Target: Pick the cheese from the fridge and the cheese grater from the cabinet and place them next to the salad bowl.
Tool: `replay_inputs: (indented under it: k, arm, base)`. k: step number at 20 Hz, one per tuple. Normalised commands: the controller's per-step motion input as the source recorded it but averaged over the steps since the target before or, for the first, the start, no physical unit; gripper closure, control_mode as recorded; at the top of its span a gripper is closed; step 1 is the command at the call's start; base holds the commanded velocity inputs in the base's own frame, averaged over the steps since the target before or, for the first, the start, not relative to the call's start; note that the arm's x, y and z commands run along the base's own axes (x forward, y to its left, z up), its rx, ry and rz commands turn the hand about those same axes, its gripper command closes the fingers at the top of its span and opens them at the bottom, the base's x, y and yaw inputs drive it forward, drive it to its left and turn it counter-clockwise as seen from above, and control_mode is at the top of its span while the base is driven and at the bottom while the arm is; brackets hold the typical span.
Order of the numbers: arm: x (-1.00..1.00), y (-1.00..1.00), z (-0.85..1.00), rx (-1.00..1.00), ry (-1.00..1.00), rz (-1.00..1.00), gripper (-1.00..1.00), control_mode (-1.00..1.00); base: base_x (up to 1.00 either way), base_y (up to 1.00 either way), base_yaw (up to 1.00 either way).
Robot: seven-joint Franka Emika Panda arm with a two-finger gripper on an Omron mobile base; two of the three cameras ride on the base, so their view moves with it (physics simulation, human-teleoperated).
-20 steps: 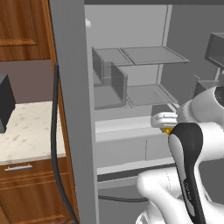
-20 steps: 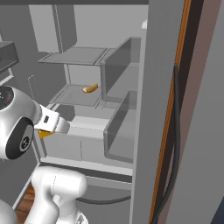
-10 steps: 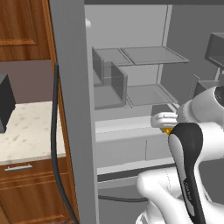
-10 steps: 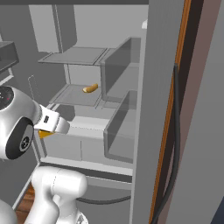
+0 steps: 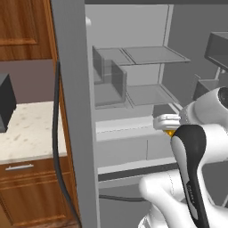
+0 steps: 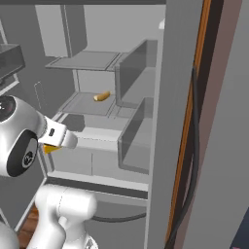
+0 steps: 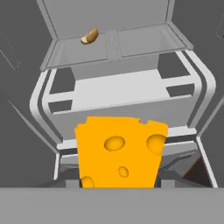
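The claw (image 7: pixel 118 186) is shut on the cheese (image 7: pixel 119 151). In the hand view the orange wedge with its little holes sits right up close, between the two finger tips. In the left base view a bit of orange peeks out under the white hand (image 5: pixel 168 132), just in front of the fridge (image 5: pixel 133 111). So the cheese is in the claw, near the open fridge and out in front of its shelves.

I think the first part of the job is half done. The cheese is picked up. It must yet go next to the salad bowl. The cheese grater must yet come out of the cabinet (image 5: pixel 22 31), which is far off on the left above the worktop (image 5: pixel 31 129).

Now the count. There is one cheese wedge. There is one claw. Farther back in the fridge, one small brown bit of food (image 7: pixel 89 36) lies on a glass shelf (image 7: pixel 131 41). I cannot tell what it is. I count two glass shelves, one above the other. On the left of the worktop stands one dark box (image 5: pixel 5 107).
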Motion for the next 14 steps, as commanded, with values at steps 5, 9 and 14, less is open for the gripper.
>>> replay_inputs:
  k: [5,9,14]
  arm:
    - [0.00,0.00,0.00,0.00,0.00,0.00,1.00,1.00]
    - [0.00,0.00,0.00,0.00,0.00,0.00,1.00,1.00]
    - [0.00,0.00,0.00,0.00,0.00,0.00,1.00,1.00]
  base:
    - [-0.59,0.00,0.00]
    - [-0.65,0.00,0.00]
    - [-0.65,0.00,0.00]
